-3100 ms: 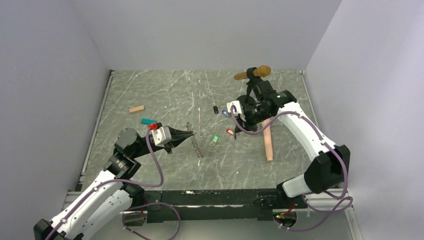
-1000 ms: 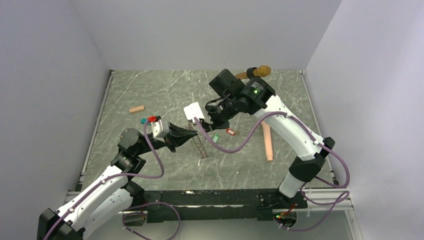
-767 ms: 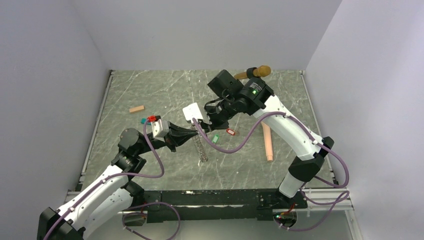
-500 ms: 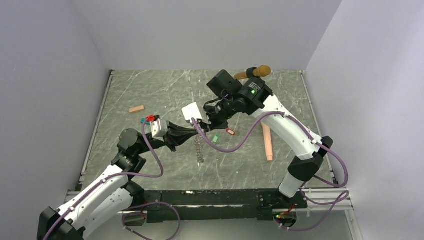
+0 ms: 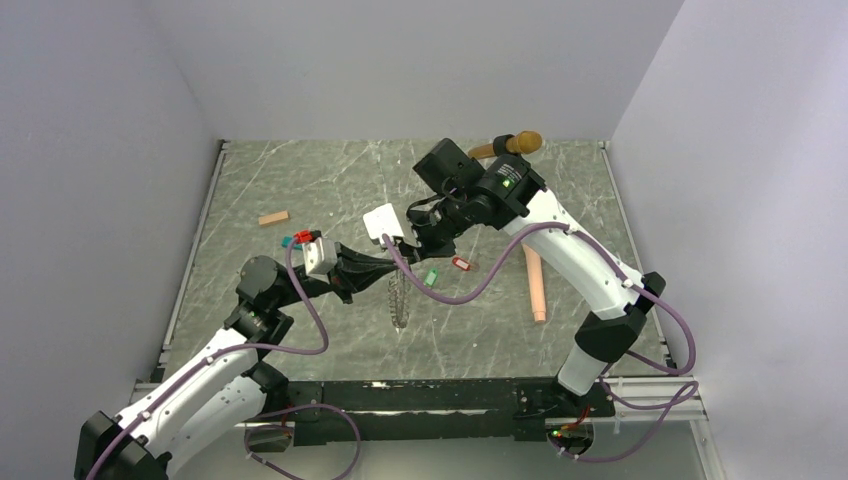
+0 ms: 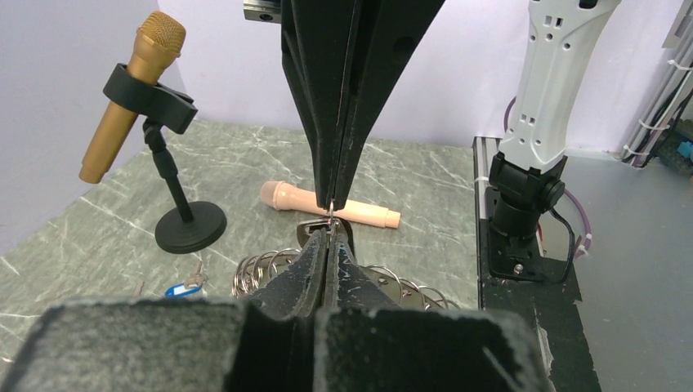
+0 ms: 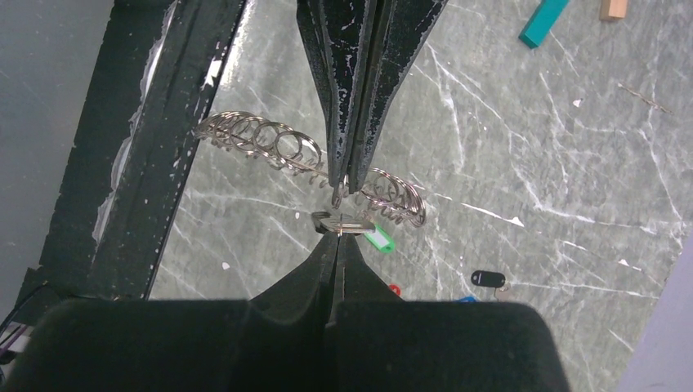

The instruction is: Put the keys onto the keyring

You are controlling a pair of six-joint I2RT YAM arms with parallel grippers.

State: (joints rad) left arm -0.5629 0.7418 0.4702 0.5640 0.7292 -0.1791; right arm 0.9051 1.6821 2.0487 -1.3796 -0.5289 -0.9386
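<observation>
The keyring (image 5: 399, 300) is a string of silvery wire loops, and it hangs from my left gripper (image 5: 388, 268), which is shut on it. In the left wrist view its loops (image 6: 261, 268) fan out on both sides of the closed jaws (image 6: 331, 237). My right gripper (image 7: 337, 237) is shut on a small metal key (image 7: 331, 220), tip to tip with the left gripper (image 7: 347, 194). A green tag (image 7: 378, 239) shows right beside that key; I cannot tell if it is attached. Red (image 5: 460, 263), black (image 7: 488, 278) and blue (image 6: 180, 288) keys lie on the table.
A gold microphone (image 5: 510, 145) stands in a black stand with a round base (image 6: 190, 227) at the back. A beige microphone lies to the right. A tan block (image 5: 273, 218) and a teal block (image 7: 543, 22) lie to the left.
The right arm swung left from the loose keys to meet the left gripper. In the last second the keyring swung from slanted to hanging nearly straight down.
</observation>
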